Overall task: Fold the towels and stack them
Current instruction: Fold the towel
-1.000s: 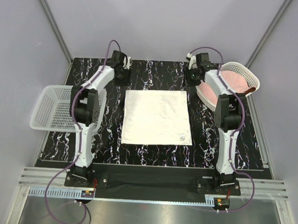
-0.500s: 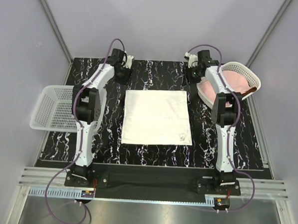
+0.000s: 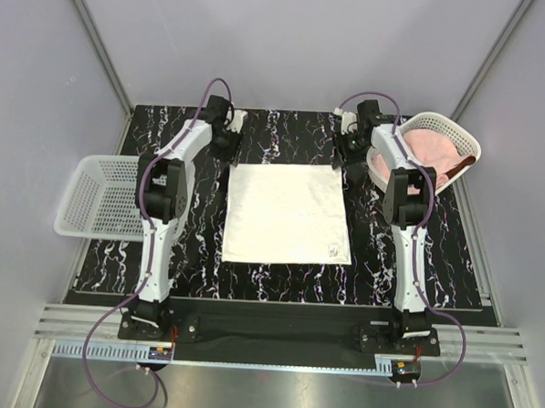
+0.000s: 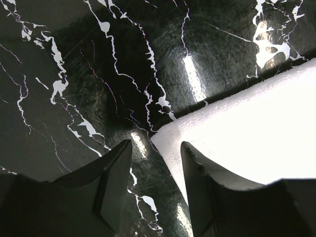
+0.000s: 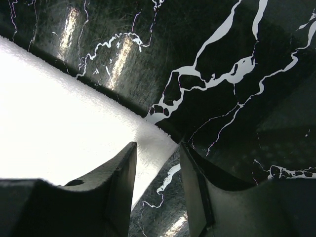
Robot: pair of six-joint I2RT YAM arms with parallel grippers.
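Your white towel [image 3: 287, 212] lay flat at the middle of the tabletop [image 3: 197, 255]. It looked soft, light and limp, so its far corners were the places to pinch. Your left gripper [image 4: 155, 148] and right gripper [image 5: 157, 148] each stood apart, straddling one corner and clamping nothing.

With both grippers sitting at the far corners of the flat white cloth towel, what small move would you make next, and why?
Probably lower both and close on the corners. The white cloth towel lies flat and unfolded on the black marbled table, and each wrist view shows a far corner between the open jaws of the left gripper and the right gripper, not yet pinched.
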